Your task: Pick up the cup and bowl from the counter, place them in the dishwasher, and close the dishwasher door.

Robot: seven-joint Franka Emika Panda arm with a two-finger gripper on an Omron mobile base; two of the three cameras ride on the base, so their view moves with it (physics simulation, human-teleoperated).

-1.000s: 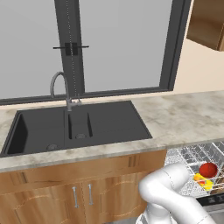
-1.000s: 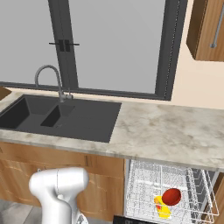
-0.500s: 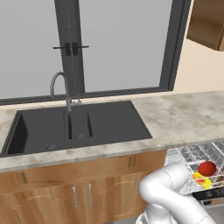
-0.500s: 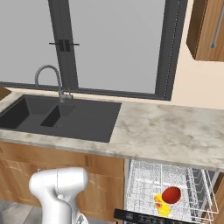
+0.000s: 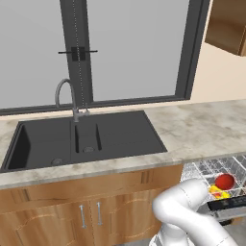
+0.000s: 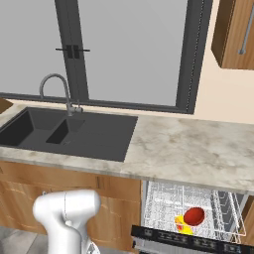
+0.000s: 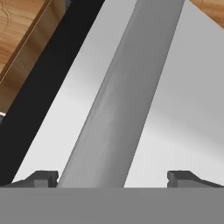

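A simulated kitchen seen from behind a white robot arm. In the left base view, a black double sink (image 5: 81, 139) fills the left and middle of the frame, set into a speckled beige-grey counter (image 5: 202, 127), with a curved grey faucet (image 5: 65, 96) behind it in front of a large dark-framed window (image 5: 134, 48). Wooden cabinet doors (image 5: 91, 216) run below. At the lower right, the dishwasher's white wire rack (image 5: 216, 173) is pulled out, holding the red bowl (image 5: 224, 181) with the yellow cup (image 5: 216, 192) just beside it, lower and to its left.

In the right base view, the sink sits at the left, bare counter spreads to the right, and the rack at the lower right holds the bowl (image 6: 194, 216) and cup (image 6: 181, 225). The dishwasher door's (image 6: 191, 242) dark top edge crosses the bottom of the frame, partly raised.

In the hand view, the gripper (image 7: 113, 177) has its jaws spread wide, either side of the door's silver bar handle (image 7: 127, 92), which runs diagonally up the frame over the grey panel.
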